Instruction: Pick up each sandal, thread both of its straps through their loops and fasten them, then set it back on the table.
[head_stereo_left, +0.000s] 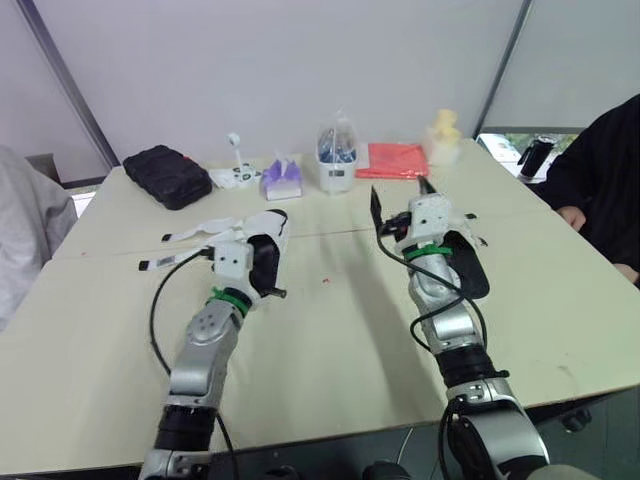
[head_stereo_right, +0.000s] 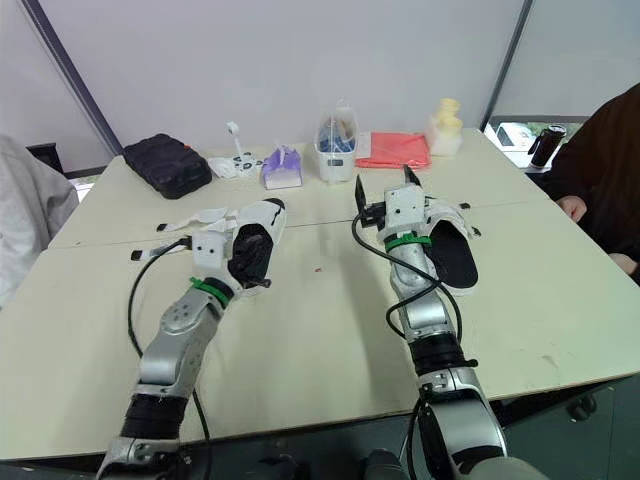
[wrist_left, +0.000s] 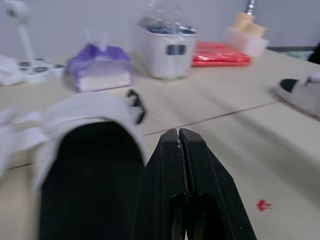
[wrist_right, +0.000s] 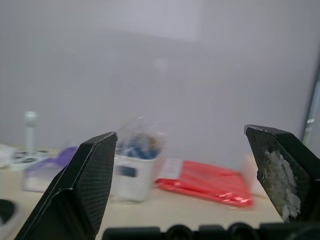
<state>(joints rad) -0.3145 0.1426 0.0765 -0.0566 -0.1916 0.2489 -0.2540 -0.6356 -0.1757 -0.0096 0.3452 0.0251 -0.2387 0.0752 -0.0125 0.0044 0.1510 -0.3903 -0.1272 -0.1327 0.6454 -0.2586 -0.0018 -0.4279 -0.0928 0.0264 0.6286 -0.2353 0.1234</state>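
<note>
The left gripper (wrist_left: 180, 137) is keeping low over the desk (head_stereo_left: 330, 350), its fingers pressed together and gripping nothing. A white sandal with a black insole (wrist_left: 85, 165) is lying just beside it, loose straps (head_stereo_left: 200, 232) trailing off to the gripper's left. The right gripper (wrist_right: 180, 131) is spreading its fingers wide, empty. The second sandal (head_stereo_right: 452, 252) is resting on the desk to this gripper's right, back alongside the wrist. Beyond both grippers, a purple tissue pack (wrist_left: 100, 67), a white tub (wrist_right: 135, 172) and a red bag (wrist_right: 210, 182) are lining the far edge. A black pouch (head_stereo_left: 167, 176) is sitting far left, and a person's hand (head_stereo_left: 572, 215) is waiting far right.
</note>
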